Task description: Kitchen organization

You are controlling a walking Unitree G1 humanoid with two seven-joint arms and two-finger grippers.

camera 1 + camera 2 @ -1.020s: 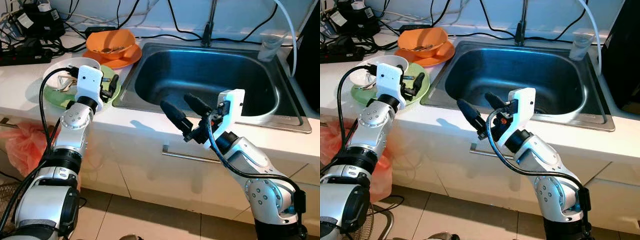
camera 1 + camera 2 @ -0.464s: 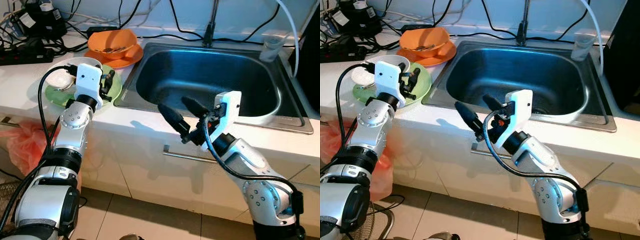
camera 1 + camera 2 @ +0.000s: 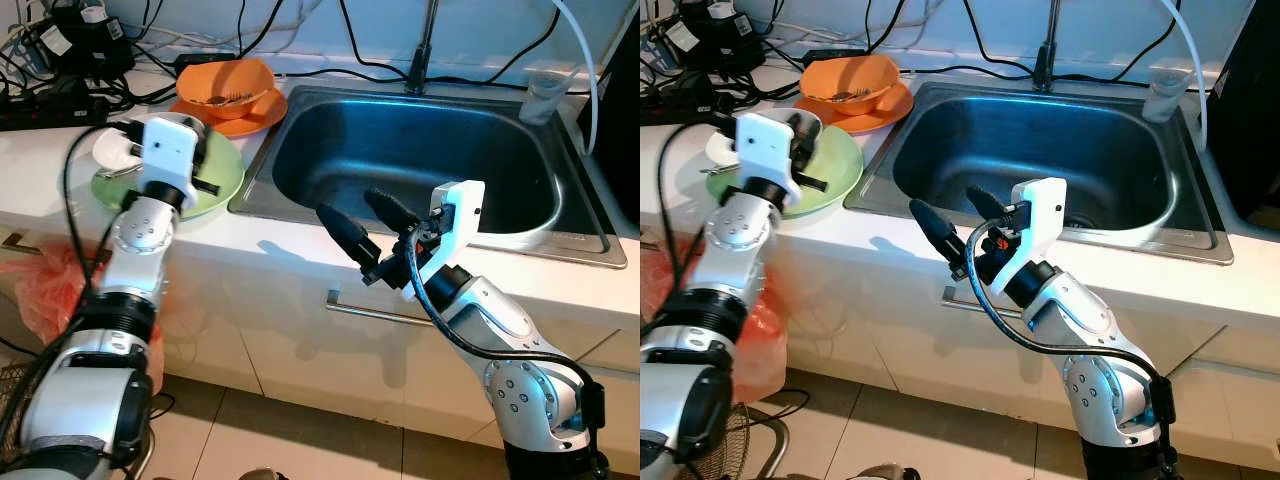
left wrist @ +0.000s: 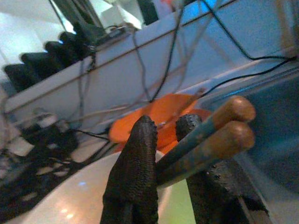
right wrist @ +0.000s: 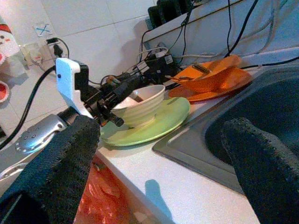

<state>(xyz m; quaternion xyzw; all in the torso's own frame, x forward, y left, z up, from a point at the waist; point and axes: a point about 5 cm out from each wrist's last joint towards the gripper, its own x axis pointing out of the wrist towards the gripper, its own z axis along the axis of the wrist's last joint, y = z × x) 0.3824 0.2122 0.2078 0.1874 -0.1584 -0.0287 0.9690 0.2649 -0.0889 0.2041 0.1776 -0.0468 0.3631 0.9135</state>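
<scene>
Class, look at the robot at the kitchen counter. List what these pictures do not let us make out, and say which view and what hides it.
- What lies inside the white bowl: in the eye views the left gripper covers it; the right wrist view looks from the side.
- Gripped part of the chopsticks: hidden between the fingers in the left wrist view.
- Contents of the orange bowl: too small.
- Sink drain: the right gripper blocks it.

Left hand (image 4: 163,154) stretched forward and pinched shut on two sticks (image 4: 219,128), right hand (image 3: 357,222) raised with fingers spread.
</scene>
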